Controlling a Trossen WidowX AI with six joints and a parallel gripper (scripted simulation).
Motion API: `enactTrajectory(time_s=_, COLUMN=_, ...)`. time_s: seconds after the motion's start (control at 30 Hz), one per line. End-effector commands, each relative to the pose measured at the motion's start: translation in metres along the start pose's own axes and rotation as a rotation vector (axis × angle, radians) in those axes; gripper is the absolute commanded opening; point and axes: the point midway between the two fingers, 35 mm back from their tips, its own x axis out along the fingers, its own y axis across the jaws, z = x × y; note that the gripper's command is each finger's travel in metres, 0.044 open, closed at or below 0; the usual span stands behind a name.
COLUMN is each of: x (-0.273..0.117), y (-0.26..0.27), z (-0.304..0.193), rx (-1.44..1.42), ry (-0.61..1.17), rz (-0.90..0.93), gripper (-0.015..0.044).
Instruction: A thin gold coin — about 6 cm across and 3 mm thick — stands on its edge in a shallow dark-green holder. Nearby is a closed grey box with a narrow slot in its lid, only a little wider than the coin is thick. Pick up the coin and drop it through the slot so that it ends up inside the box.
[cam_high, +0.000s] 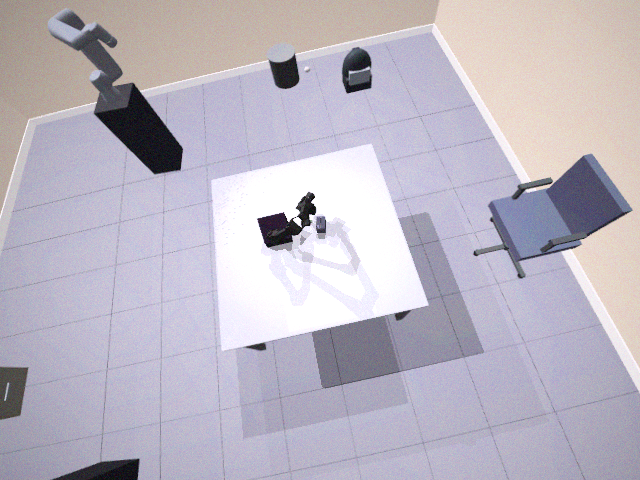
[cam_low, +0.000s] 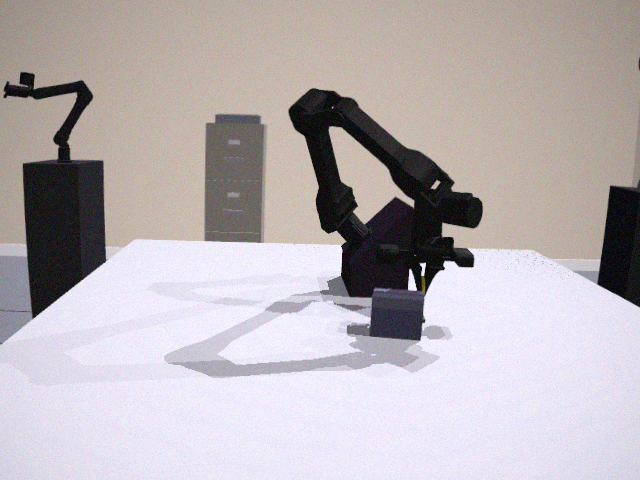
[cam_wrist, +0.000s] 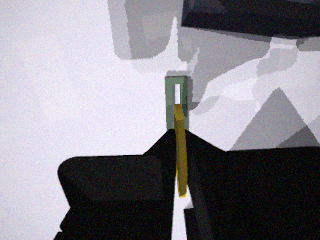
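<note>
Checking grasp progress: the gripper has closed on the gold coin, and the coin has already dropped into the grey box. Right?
Half right. The gripper is shut on the gold coin, but the wrist view shows the coin still between the fingers above its green holder, not inside the grey box.

a thin gold coin (cam_wrist: 180, 160) stands edge-on, pinched between black fingers, above its small dark-green holder (cam_wrist: 177, 102); the closed grey box (cam_low: 396, 312) sits just beside on the white table.

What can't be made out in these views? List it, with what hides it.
- Slot in the grey box: exterior view shows its lid edge-on; top view too small.
- Holder: exterior view, hidden behind the grey box.
- Coin: top view, too small under the arm; exterior shows only a sliver in the gripper.
</note>
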Motion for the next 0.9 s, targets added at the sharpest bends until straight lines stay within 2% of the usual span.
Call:
enactTrajectory(time_s=0.0, x=-0.011, y=0.0, z=0.002, rx=0.01, ry=-0.002, rz=0.008, gripper=0.0)
enactTrajectory(time_s=0.7, x=-0.064, y=-0.002, z=-0.002, rx=0.01, ry=-0.001, rz=0.006, gripper=0.0)
enactTrajectory(time_s=0.87, x=-0.066, y=-0.002, z=-0.002, rx=-0.042, ry=-0.001, rz=0.005, gripper=0.0)
